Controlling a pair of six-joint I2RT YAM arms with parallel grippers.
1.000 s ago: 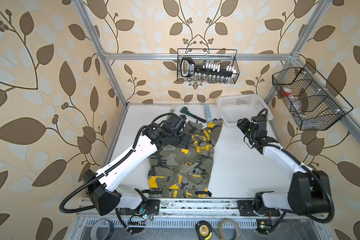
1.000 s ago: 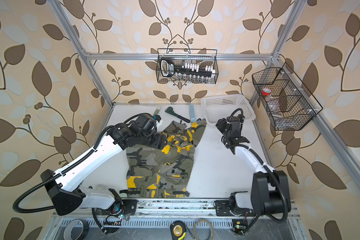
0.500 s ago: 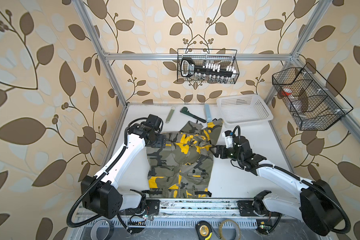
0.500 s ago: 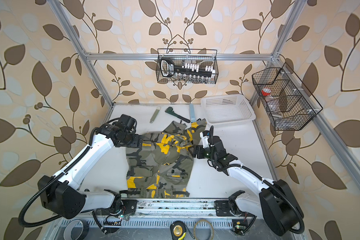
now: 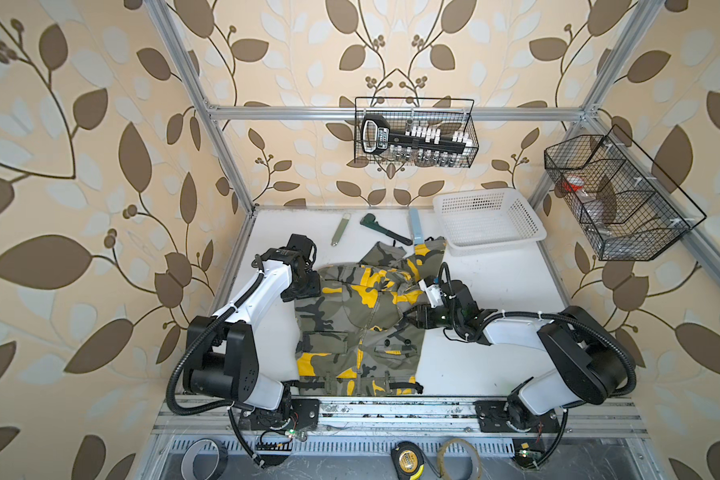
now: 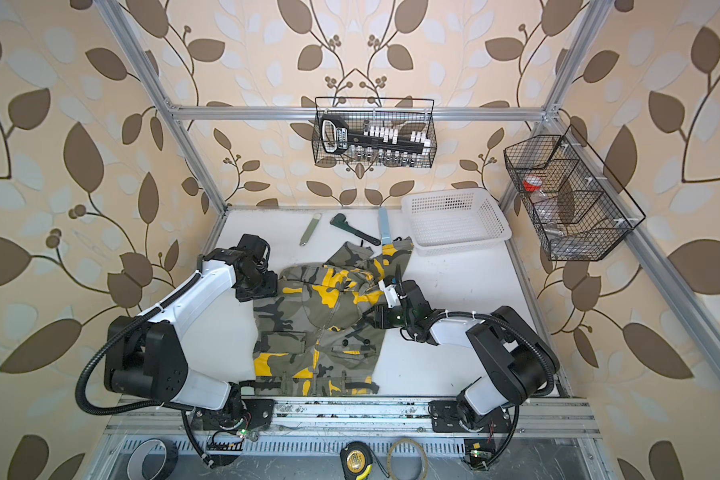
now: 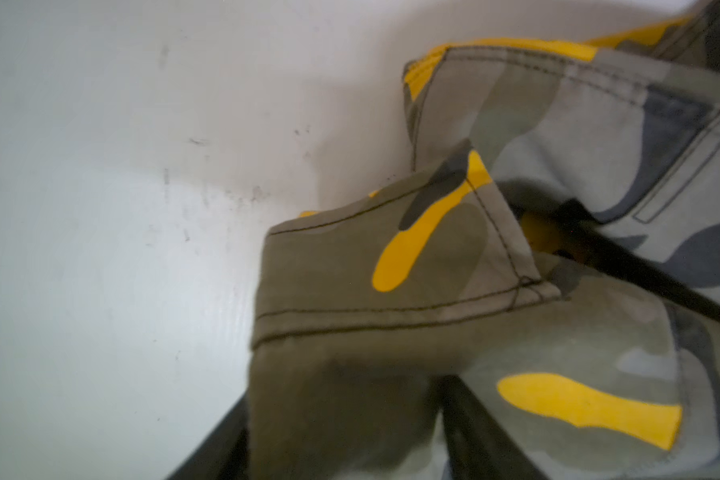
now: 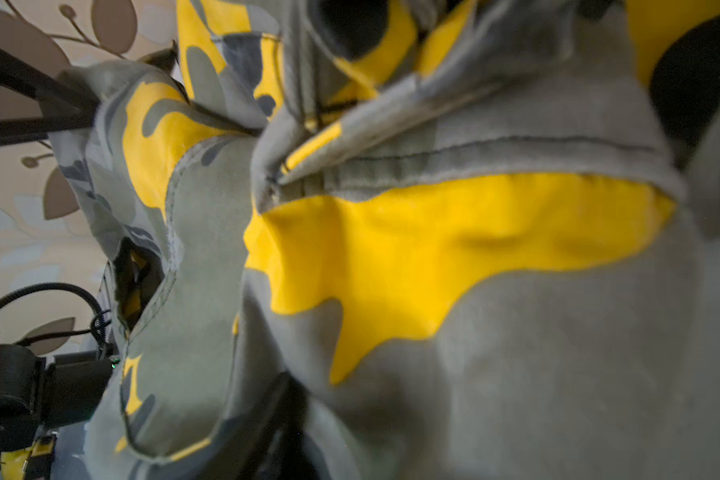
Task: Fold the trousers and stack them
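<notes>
Now | arms come in from near end to both sides of trousers [image 5: 358,328] | L gripper [image 5: 306,291] half shut on hem [image 7: 391,316] | R gripper [image 5: 410,318] jaws hid by cloth, can't tell | trousers mid table [image 5: 495,291], waist near | fold prob. starts

Robot test cell, laboratory type. Enclosure: silver aluminium-profile frame [image 5: 287,113] lined with beige wall panels printed with brown leaves [image 5: 80,166]. Work surface: bare white tabletop [image 5: 508,291]. At 6 o'clock: grey metal base rail [image 5: 391,405] carrying a white-and-black left arm [image 5: 258,297] and a matching right arm [image 5: 516,332]. Black wire tool basket [image 5: 375,160] hung at 12 o'clock, black wire parts basket [image 5: 632,245] at 2 o'clock. Yellow-and-black tape measure [image 5: 408,459] below the rail.
</notes>
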